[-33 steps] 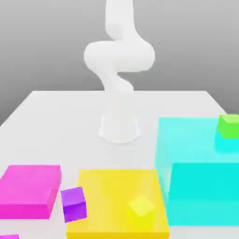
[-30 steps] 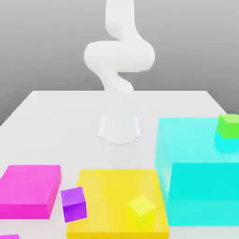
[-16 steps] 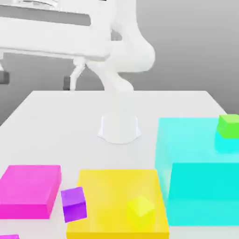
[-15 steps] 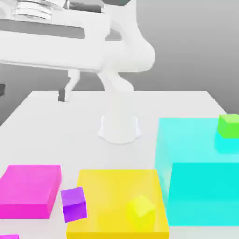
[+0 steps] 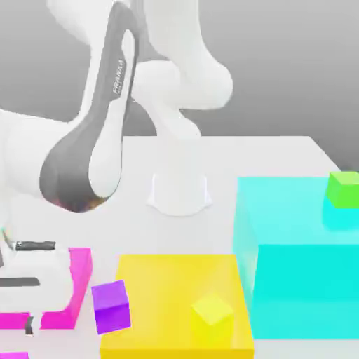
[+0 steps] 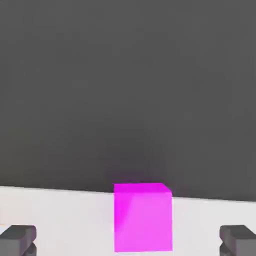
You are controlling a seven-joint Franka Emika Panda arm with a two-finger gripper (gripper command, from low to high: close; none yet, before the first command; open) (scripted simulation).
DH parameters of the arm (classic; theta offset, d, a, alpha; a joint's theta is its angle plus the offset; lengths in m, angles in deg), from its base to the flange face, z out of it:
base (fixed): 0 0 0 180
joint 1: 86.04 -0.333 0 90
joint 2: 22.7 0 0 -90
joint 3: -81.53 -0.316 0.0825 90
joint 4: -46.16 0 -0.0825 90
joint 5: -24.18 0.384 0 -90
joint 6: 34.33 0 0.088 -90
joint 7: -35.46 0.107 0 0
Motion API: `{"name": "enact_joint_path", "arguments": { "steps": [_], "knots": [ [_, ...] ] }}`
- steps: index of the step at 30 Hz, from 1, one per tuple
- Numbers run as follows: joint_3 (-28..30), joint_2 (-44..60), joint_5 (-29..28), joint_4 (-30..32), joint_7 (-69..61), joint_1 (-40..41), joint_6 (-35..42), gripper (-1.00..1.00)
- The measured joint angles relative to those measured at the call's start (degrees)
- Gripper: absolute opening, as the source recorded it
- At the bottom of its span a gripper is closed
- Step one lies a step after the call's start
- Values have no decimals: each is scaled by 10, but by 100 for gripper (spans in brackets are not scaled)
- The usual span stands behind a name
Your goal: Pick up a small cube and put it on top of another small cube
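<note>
Since a second ago I have swung the arm (image 5: 91,154) from upright at the back down to the exterior view's near left corner, in front of the big flat magenta block (image 5: 78,270). The surface (image 5: 266,158) also carries a tall cyan block (image 5: 298,280) and a flat yellow block (image 5: 168,280). The purple cube (image 5: 111,306) sits between the magenta and yellow blocks. In the hand view the pink cube (image 6: 143,217) rests near the surface's edge, between the fingers (image 6: 17,239) of the hand (image 6: 128,240), which is fully spread and holds nothing. My worry: descending off-centre, a finger could nudge the cube off that edge, or the arm could clip the magenta block. The arm reads "FRANKA".
</note>
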Motion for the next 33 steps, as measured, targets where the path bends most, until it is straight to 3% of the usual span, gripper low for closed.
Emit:
{"name": "enact_joint_path", "arguments": {
  "steps": [3, 4, 10, 15, 23, 29, 33],
  "knots": [
    [-12, 62, 12, -15, -13, 14, -40, 0],
    [-16, 78, 15, -19, -16, 16, -52, -100],
    [-17, 86, 18, -21, -18, 17, -57, -100],
    [-1, 11, 2, 0, -4, 3, -2, -100],
    [18, -155, -69, 106, 145, -80, 52, -100],
    [-4, -278, -78, 190, 232, -117, 91, -100],
    [-3, -236, -60, 218, 232, -123, 21, -100]
  ]
}}
